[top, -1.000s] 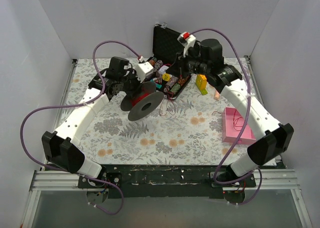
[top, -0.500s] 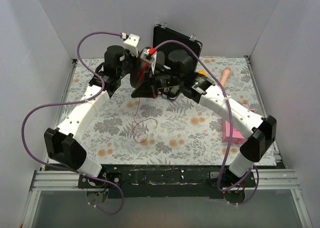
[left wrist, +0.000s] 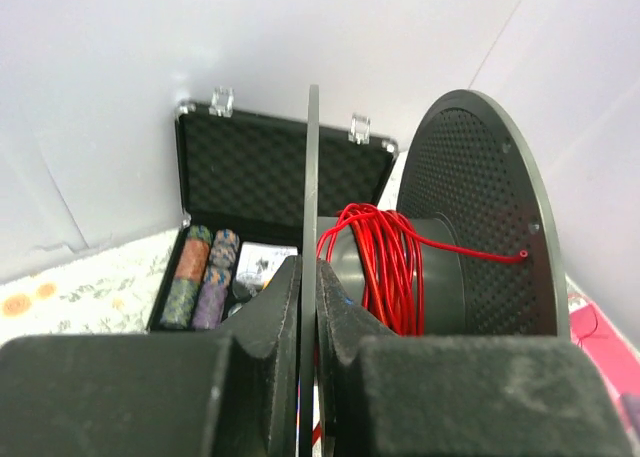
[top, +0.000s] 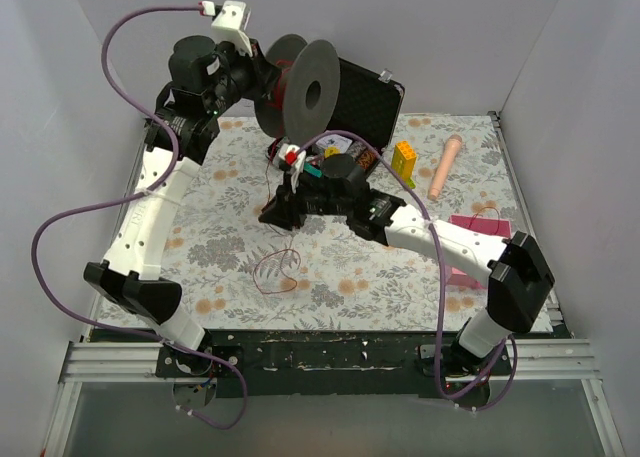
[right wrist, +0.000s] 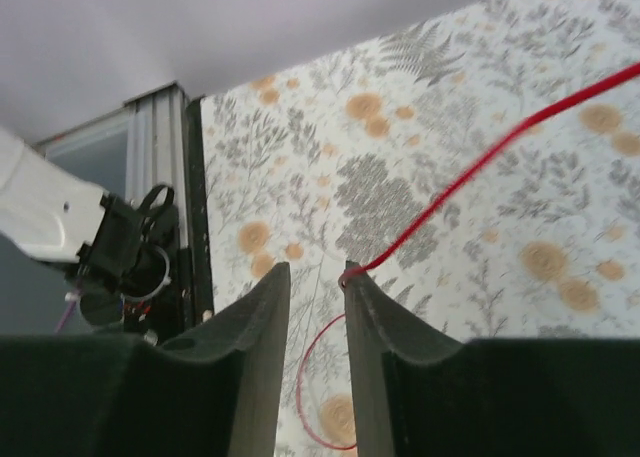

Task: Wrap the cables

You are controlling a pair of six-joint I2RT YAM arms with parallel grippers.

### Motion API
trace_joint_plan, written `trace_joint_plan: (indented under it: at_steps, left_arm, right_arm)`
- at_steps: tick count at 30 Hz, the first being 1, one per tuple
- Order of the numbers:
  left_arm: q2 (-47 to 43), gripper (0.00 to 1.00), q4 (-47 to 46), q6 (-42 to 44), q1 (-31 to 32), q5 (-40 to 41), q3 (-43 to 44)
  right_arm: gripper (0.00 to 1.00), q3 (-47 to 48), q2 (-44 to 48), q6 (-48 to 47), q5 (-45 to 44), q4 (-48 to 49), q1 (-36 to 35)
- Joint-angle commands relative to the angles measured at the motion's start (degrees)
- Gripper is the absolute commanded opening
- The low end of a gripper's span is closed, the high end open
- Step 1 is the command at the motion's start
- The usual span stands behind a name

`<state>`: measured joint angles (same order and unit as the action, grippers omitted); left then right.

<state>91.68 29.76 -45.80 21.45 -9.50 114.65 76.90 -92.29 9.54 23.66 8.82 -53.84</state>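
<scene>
While the left gripper (top: 265, 82) holds a spool (top: 307, 82) high over the table (top: 210, 257), red wire (top: 276, 271) trails to loops beside the low right gripper (top: 272, 217). Left wrist: fingers (left wrist: 270, 307) clamped on the spool's thin rim. Right wrist: fingers slightly parted, wire touching one fingertip (right wrist: 352, 279).

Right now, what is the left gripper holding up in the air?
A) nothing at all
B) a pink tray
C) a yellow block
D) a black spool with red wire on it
D: the left gripper is clamped on one flat side of the black spool, and the red wire is wound round the spool's middle.
</scene>
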Motion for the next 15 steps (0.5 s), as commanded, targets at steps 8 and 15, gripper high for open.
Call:
trace_joint_plan:
  at_steps: [8,15]
  left_arm:
    - [-1.15,0.0,0.64,0.53,-0.71,-6.23,16.47]
    - [-0.8,0.0,4.34,1.42,-0.71,-10.63,22.63]
  right_arm:
    - [0.63,-15.1,11.51,-7.87,-1.17,11.04,1.71]
    - [0.67,-20.39,15.3,-12.96,1.65,12.36,6.82]
